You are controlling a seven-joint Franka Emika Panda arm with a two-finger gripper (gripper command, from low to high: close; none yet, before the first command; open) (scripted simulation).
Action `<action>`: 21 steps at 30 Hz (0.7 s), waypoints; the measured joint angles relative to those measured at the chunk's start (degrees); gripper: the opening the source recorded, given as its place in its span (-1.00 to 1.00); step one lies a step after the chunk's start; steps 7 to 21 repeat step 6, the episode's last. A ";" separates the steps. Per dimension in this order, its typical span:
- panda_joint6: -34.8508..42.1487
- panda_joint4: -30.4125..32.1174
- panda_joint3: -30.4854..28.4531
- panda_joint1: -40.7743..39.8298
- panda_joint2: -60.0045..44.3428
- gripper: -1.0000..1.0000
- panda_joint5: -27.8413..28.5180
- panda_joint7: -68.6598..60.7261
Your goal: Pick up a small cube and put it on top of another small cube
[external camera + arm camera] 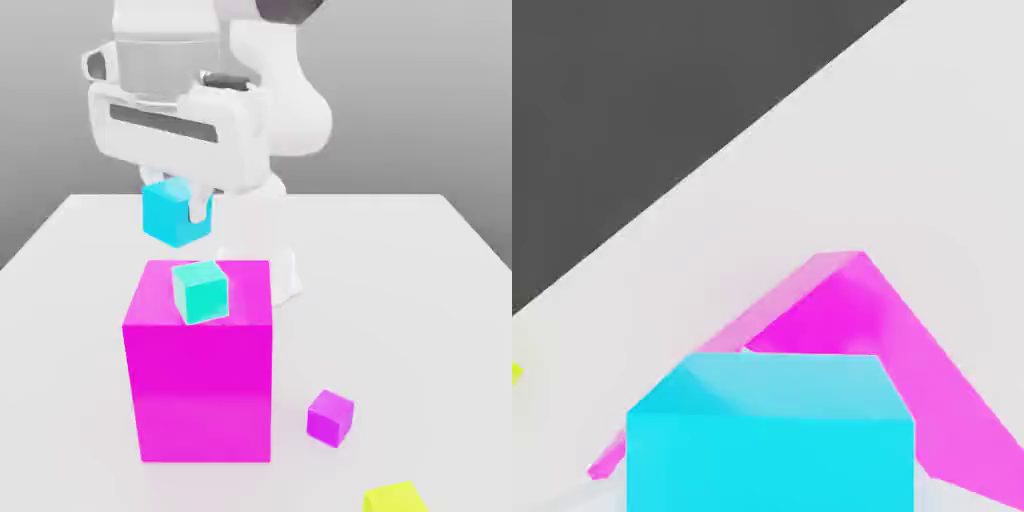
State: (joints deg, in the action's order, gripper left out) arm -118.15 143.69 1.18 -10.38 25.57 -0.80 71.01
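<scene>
From where I'm standing, the gripper (184, 205) has the sky-blue cube (177, 212) pinched between its fingers, clear of everything below, presumably so it can travel without knocking the one it is meant to land on. That one, the turquoise cube (201, 292), sits on top of the big magenta block (200, 390), by the edge facing away from me and turned a little against it; the block serves as its stand, I'd say, which is why the carried cube has to be kept so high. Farther out, on the white table (400, 300), a small purple cube (330, 418) rests near the block's lower corner on the exterior view's right, and a yellow cube (394, 499) lies beyond it, neither one needed, I'd think.
</scene>
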 joint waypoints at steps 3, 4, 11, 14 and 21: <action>-6.26 4.22 0.21 0.00 -2.02 1.00 -0.23 -0.40; -6.27 4.22 0.21 0.00 -2.02 1.00 -0.24 -0.41; -6.27 4.22 0.21 0.00 -2.02 1.00 -0.24 -0.41; -6.27 4.22 0.21 0.00 -2.02 1.00 -0.24 -0.41; -6.27 4.22 0.21 0.00 -2.02 1.00 -0.24 -0.41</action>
